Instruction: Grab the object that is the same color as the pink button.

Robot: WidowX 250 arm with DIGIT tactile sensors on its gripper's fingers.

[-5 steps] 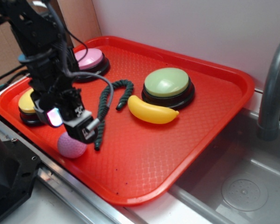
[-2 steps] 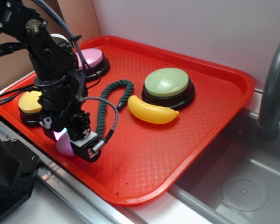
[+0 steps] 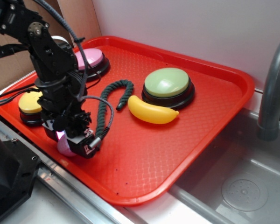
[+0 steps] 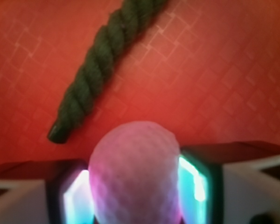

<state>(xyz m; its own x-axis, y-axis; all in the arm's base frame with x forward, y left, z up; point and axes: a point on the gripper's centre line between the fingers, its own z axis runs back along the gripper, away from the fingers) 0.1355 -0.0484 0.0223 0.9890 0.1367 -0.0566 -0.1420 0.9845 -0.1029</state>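
Observation:
The object, a small pink knobbly ball (image 3: 63,145), lies at the front left edge of the red tray (image 3: 144,158), mostly hidden by my gripper (image 3: 67,140). In the wrist view the pink ball (image 4: 135,172) fills the gap between the glowing pads (image 4: 193,179) and touches both; my gripper (image 4: 135,191) is shut on it. The pink button (image 3: 89,58), with its smooth pale dome on a black base, stands at the tray's back left, behind the arm.
A dark green rope (image 3: 105,105) curls just right of the gripper, its end close to the ball (image 4: 91,74). A yellow banana (image 3: 151,112) and a green button (image 3: 167,83) sit mid-tray, a yellow button (image 3: 28,101) at left. A sink (image 3: 242,186) and faucet (image 3: 273,93) lie to the right.
The gripper has come down from above the pink ball to straddle it, and its jaws now press on both sides of the ball. The other objects have not moved.

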